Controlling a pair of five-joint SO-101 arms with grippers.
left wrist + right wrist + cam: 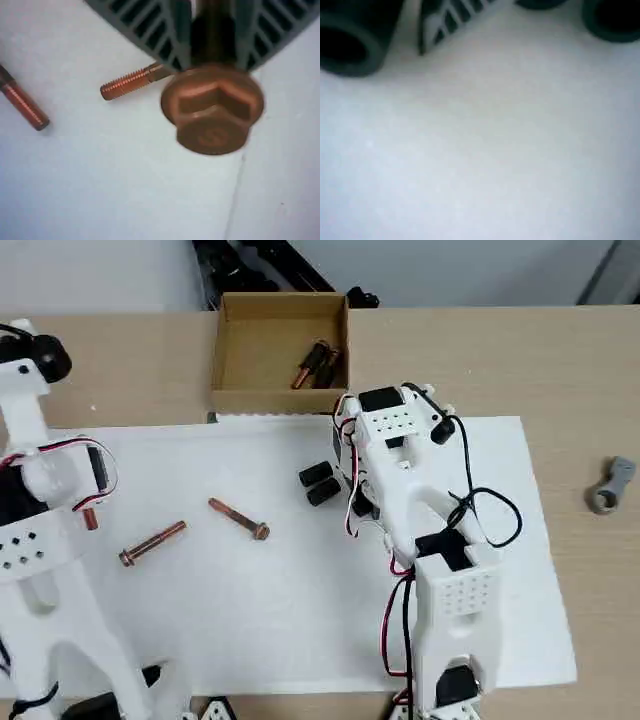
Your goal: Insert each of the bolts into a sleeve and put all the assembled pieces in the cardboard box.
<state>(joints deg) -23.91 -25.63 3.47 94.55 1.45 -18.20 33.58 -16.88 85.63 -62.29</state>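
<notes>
My left gripper (212, 50) is shut on a copper bolt (212, 110), held head-down above the white sheet; from above it hangs at the sheet's left edge (90, 512). Two more bolts (152, 543) (240, 518) lie loose on the sheet, and their threaded ends (130, 82) (22, 102) show in the left wrist view. Two black sleeves (318, 483) lie side by side near the middle. My right gripper (345, 465) sits low over the sheet just right of them. In the right wrist view, sleeves (350, 45) (615, 20) lie close by. The cardboard box (228, 350) stands behind and holds assembled pieces (318, 365).
The white sheet (300, 620) covers the middle of the wooden table. A small grey part (610, 485) lies on bare wood at the far right. Red and black cables (480, 505) loop off the right arm.
</notes>
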